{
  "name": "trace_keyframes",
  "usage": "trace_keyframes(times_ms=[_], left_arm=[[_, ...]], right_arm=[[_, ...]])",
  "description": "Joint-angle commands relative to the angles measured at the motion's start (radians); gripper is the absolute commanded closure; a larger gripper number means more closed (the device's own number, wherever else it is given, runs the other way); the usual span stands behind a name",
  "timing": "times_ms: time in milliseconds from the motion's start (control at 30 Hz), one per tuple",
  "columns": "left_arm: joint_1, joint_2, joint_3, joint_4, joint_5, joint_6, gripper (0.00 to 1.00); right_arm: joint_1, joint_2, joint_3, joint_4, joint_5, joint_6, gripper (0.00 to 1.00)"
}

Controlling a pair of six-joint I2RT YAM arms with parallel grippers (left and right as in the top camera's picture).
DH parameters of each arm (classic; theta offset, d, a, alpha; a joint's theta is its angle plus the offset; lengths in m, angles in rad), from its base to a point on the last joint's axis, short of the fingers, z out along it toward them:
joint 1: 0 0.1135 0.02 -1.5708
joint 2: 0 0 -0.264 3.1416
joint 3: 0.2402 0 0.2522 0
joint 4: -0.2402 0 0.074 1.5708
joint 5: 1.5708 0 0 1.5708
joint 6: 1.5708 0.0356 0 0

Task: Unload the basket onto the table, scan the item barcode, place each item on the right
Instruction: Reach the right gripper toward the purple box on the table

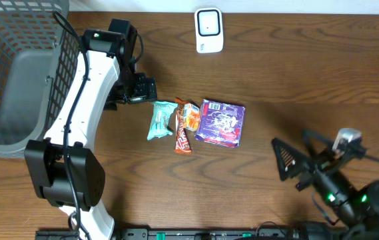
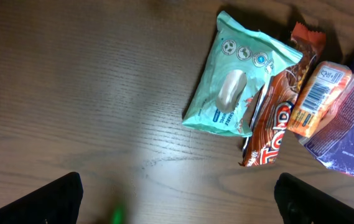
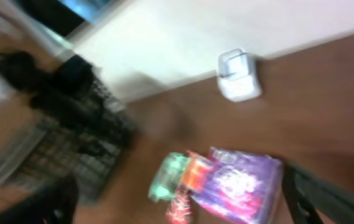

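Several snack packets lie together mid-table: a mint-green packet [image 1: 160,120], a brown bar [image 1: 183,139], an orange packet [image 1: 190,115] and a purple packet [image 1: 221,123]. In the left wrist view the mint-green packet [image 2: 236,78] and brown bar [image 2: 270,127] lie ahead, and the orange packet [image 2: 318,96] shows a barcode face up. The white scanner [image 1: 209,30] stands at the table's far edge. My left gripper [image 2: 177,202] hangs open just left of the packets, holding nothing. My right gripper [image 1: 288,162] is open at the near right, well clear of them; its blurred view shows the purple packet [image 3: 239,183] and scanner [image 3: 239,76].
A grey mesh basket [image 1: 16,73] fills the table's left end, beside my left arm [image 1: 86,100]. Bare wooden table [image 1: 309,73] lies between the scanner and the right arm.
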Motion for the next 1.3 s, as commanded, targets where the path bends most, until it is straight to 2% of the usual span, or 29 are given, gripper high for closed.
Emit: trace_keyframes(times_ms=[0,167,300,567,800,1267], left_arm=[[0.004,-0.008,-0.001,-0.003,-0.012,0.01,0.02],[0.004,-0.008,-0.001,-0.003,-0.012,0.01,0.02],[0.004,-0.008,-0.001,-0.003,-0.012,0.01,0.02],[0.004,-0.008,-0.001,-0.003,-0.012,0.01,0.02],[0.004,-0.008,-0.001,-0.003,-0.012,0.01,0.02],[0.004,-0.008,-0.001,-0.003,-0.012,0.01,0.02]], right_arm=[[0.004,0.133,0.153,-0.122,0.174,-0.195,0.01],[0.004,0.356,0.327,-0.368,0.191,-0.258,0.01],[0.005,0.519,0.39,-0.496,0.186,-0.278,0.01],[0.005,0.731,0.392,-0.478,0.069,-0.216,0.01],[0.004,0.851,0.392,-0.453,0.067,-0.216,0.01],[0.039,0.959,0.377,-0.429,0.07,-0.21,0.01]])
